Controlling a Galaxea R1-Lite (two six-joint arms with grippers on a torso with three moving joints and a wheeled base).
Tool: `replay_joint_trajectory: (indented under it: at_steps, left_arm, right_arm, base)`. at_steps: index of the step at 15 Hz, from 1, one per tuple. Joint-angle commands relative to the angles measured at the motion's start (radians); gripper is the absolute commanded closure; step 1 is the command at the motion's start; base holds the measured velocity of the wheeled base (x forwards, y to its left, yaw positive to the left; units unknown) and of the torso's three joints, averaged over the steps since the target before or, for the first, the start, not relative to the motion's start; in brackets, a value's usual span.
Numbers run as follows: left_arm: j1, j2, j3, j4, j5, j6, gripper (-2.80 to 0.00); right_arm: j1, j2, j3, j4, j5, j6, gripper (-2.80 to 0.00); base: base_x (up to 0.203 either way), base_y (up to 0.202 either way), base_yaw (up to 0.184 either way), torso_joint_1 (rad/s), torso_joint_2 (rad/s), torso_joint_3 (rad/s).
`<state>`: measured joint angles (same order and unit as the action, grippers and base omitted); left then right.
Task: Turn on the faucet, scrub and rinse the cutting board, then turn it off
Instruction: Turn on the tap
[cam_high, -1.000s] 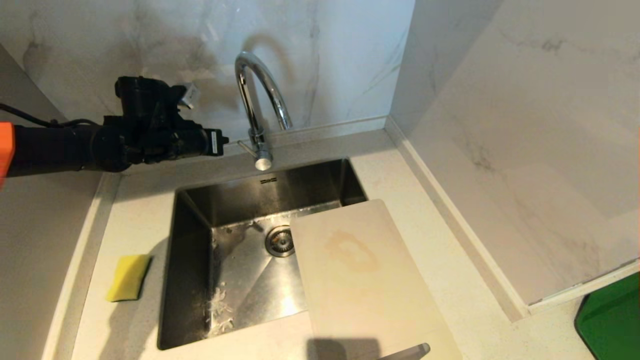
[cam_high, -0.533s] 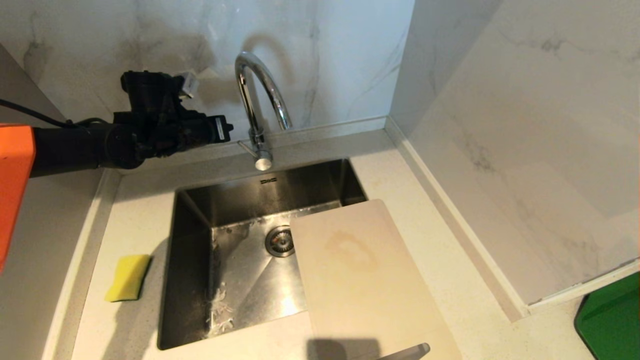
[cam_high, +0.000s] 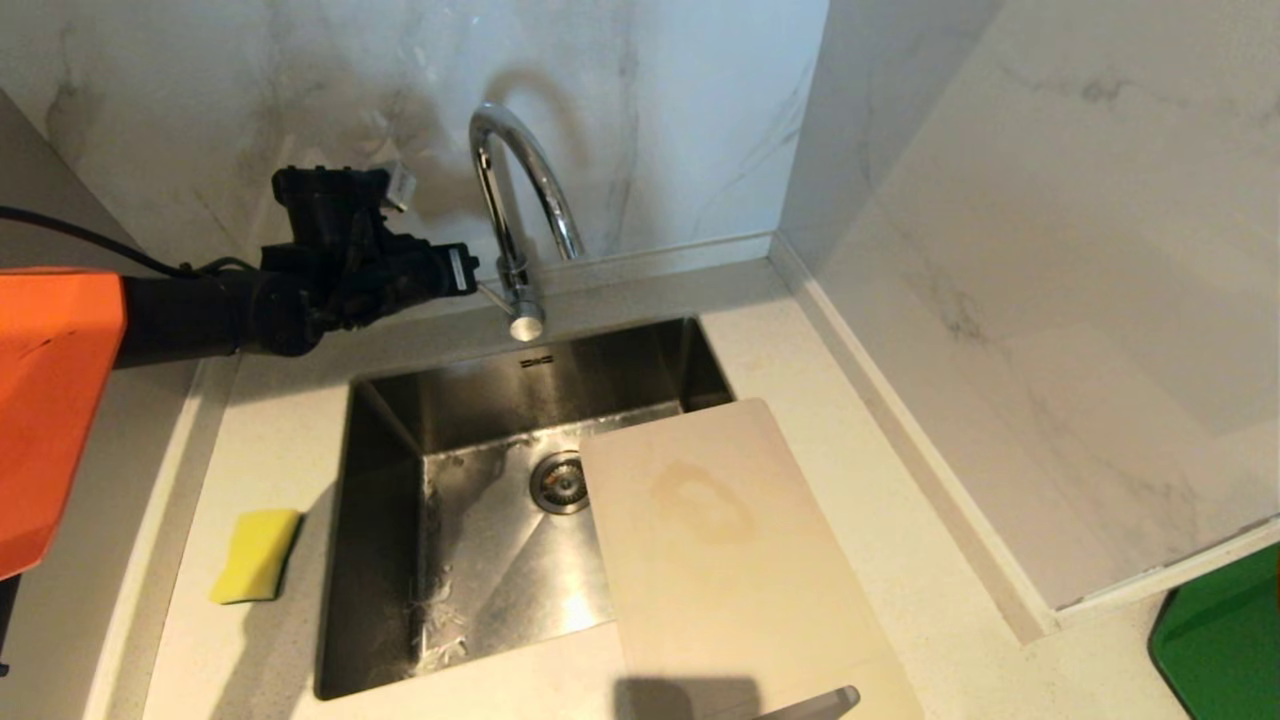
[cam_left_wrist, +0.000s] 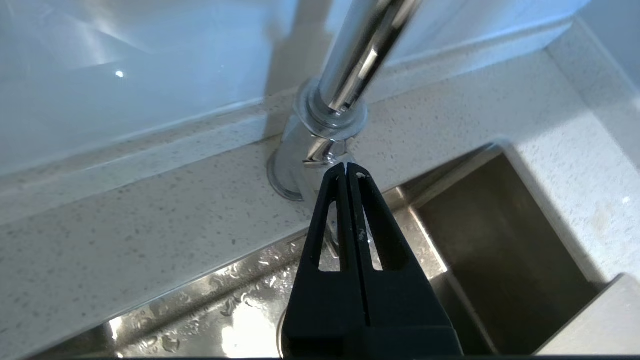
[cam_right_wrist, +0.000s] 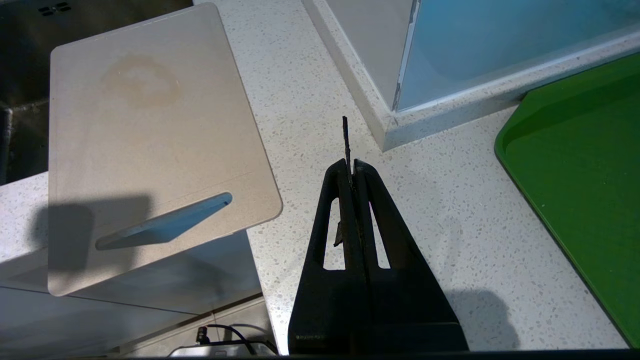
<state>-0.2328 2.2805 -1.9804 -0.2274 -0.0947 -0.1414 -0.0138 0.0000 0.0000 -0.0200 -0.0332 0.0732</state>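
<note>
Fingers of the left gripper (cam_left_wrist: 346, 172) were pressed together at the faucet (cam_high: 515, 200) base, beside its lever. A glancing push could slip off. The cutting board (cam_high: 725, 545) overhung the sink (cam_high: 380, 500); the right gripper (cam_right_wrist: 352, 165) was closed, idle.

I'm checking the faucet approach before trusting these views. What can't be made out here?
- Faucet lever: in the left wrist view, hidden behind the shut left end effector; contact unclear.
- Faucet spout: cut off by that view's edge.
- Cutting board slot handle: cut off at the head view's bottom edge.
</note>
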Motion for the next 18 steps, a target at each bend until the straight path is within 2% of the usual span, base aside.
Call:
replay_joint_trajectory:
  at_steps: [1,12,16,18]
  left_arm:
    - [0.000,0.015,0.000,-0.025,0.000,0.011,0.00]
    - [-0.001,0.048,0.000,-0.024,-0.002,0.007,0.00]
    - [-0.003,0.016,0.000,0.092,-0.007,-0.003,0.00]
    - [-0.008,-0.002,0.000,0.136,-0.009,-0.034,0.00]
  right_arm:
    - [0.000,-0.002,0.000,0.000,-0.001,0.000,0.00]
    - [0.000,-0.002,0.000,0.000,-0.001,0.000,0.00]
    - [0.000,-0.002,0.000,0.000,-0.001,0.000,0.00]
    - [0.000,-0.002,0.000,0.000,-0.001,0.000,0.00]
  base:
    - [0.000,0.000,0.000,0.000,0.00,0.000]
    - [0.000,0.000,0.000,0.000,0.00,0.000]
    - [0.000,0.000,0.000,0.000,0.00,0.000]
    - [0.000,0.000,0.000,0.000,0.00,0.000]
